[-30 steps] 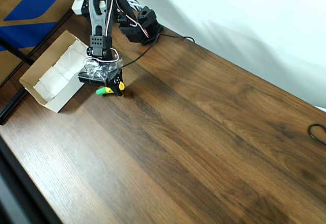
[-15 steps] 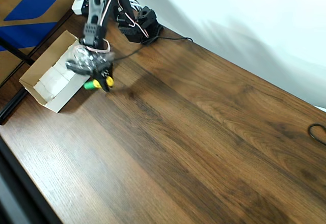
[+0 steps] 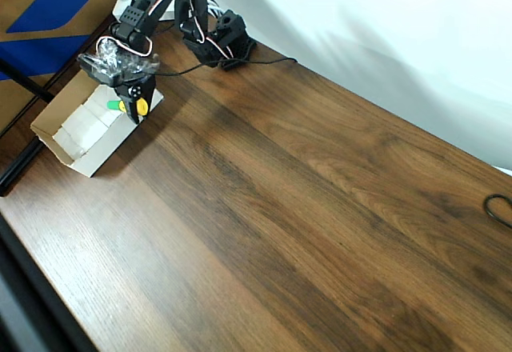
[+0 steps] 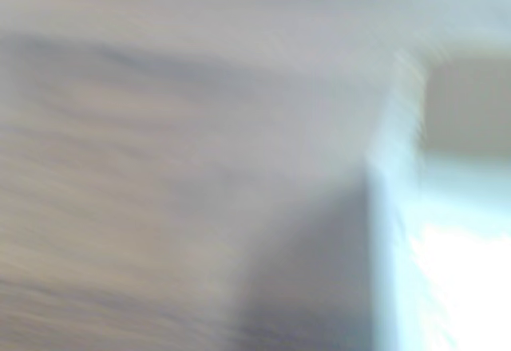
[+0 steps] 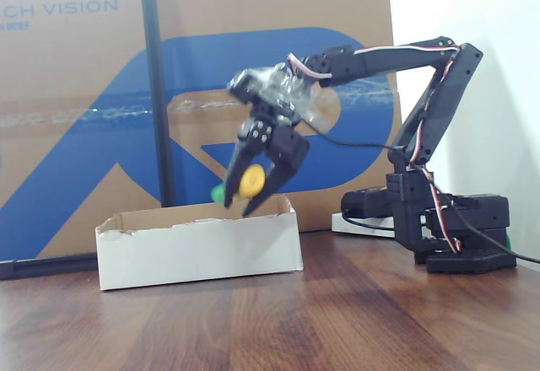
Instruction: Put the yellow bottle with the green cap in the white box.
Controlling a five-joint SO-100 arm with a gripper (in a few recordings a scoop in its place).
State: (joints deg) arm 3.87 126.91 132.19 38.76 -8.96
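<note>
My gripper (image 3: 134, 112) is shut on the yellow bottle with the green cap (image 3: 142, 106) and holds it in the air. In the fixed view the bottle (image 5: 249, 180) sits between the black fingers, its green cap pointing left, just above the right end of the white box (image 5: 198, 249). From overhead the gripper hangs over the box's (image 3: 76, 136) near right corner. The wrist view is blurred. It shows brown table wood and a pale box corner (image 4: 391, 207) at the right.
A large cardboard sheet with blue print (image 5: 84, 118) and a black pole (image 5: 156, 93) stand behind the box. The arm's base (image 3: 220, 40) sits at the table's back edge beside a white power strip (image 3: 124, 4). A dark cable (image 3: 500, 208) lies at the right edge.
The gripper has lifted the bottle off the table and swung it left and back, from beside the box to above the box's corner.
</note>
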